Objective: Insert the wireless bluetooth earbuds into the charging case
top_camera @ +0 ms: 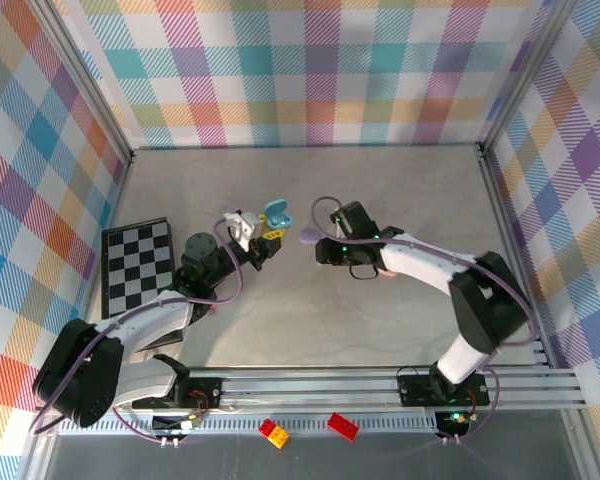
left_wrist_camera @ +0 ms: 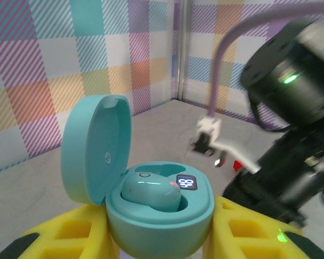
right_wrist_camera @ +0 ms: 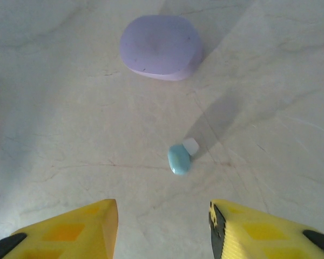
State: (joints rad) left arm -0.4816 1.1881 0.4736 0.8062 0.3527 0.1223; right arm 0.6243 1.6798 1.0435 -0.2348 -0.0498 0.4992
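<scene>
Teal plastic, glossy and tiny: the loose earbud (right_wrist_camera: 179,159) lies on the table (right_wrist_camera: 54,135), just ahead of the right gripper (right_wrist_camera: 163,226). That gripper's yellow jaws are spread w/ nothing between them. A closed lavender case (right_wrist_camera: 161,47) sits beyond the bud, near it but not touching.

The left gripper (left_wrist_camera: 159,232) is pinched low on the base of the teal charging case (left_wrist_camera: 159,216). The lid (left_wrist_camera: 94,148) is hinged back and the mouth faces up. One seated earbud (left_wrist_camera: 151,193) already rests in a pocket, next to a small lit display.

Handling, as I judge it:
- The loose bud is v. light, hard-shelled and slick, w/ rounded sides, so a squeeze may squirt it out or skid it along the smooth table.
- The pale tip looks softer, so it's a poor place to grab.
- Best hold is across the fat teal body, jaws low to the table, closing gently and centred.
- It then has to drop into the case in the right orientation, so a twisted pick will cost time.

Views differ:
- The left wrist cam gives the case interior, i.e. the seated bud and display. I can't tell from it whether the second pocket is free.
- The right wrist cam gives the loose bud's exact lie and its pale tip pointing up-right.
- The top cam gives the layout: both grippers meet mid-table, the case is at the left claw, and the lavender case is between the two. It gives no detail inside the case.
</scene>
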